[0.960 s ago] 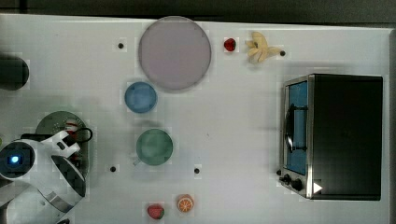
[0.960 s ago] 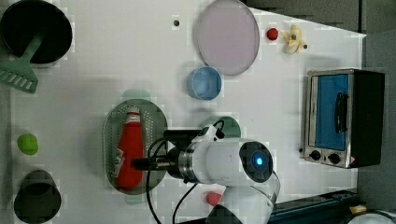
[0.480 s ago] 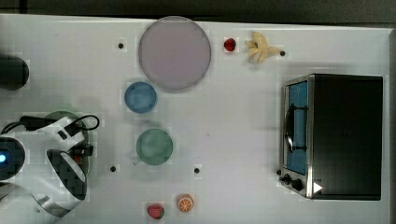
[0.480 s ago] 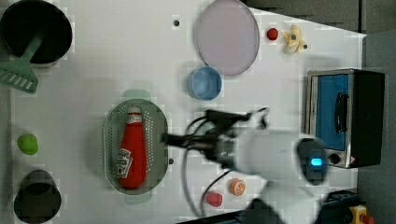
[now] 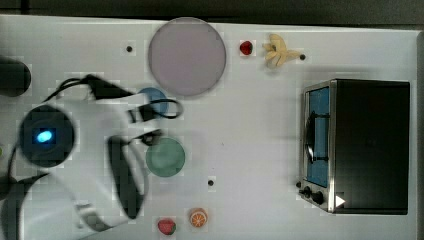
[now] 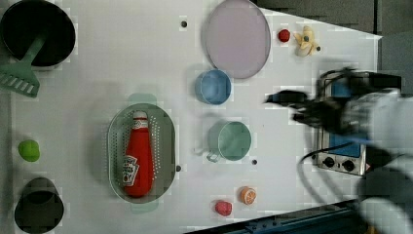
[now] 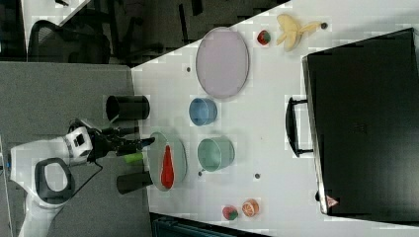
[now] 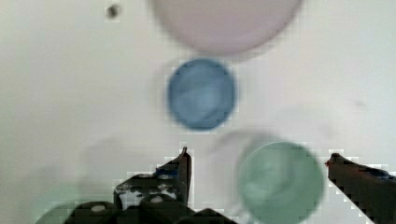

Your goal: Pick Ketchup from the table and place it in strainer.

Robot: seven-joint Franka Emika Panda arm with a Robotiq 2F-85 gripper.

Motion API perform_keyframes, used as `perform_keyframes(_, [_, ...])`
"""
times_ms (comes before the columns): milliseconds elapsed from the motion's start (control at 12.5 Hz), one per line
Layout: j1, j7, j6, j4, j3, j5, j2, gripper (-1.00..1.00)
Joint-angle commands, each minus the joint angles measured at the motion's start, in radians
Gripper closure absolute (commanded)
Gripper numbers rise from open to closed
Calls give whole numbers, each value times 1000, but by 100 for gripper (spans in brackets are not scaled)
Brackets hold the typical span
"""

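Ketchup (image 6: 138, 157) seen lying lengthwise in strainer (image 6: 116, 146), cap toward left view's top, red body on dotted bottom. Gripper (image 8: 257, 163) held high above table (image 6: 122, 58), pointed down, nothing held; fingers (image 8: 183, 168) spread wide, with green cup (image 8: 280, 181) seen between them and blue cup (image 8: 201, 93) beyond. In left view, arm (image 6: 380, 122) blurred, stretched over oven (image 6: 341, 161), well apart from strainer. In right view, gripper seen beside strainer's rim.
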Motion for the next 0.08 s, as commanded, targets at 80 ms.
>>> perform_keyframes(80, [-81,37,-142,93,-124,-3,-36,-100])
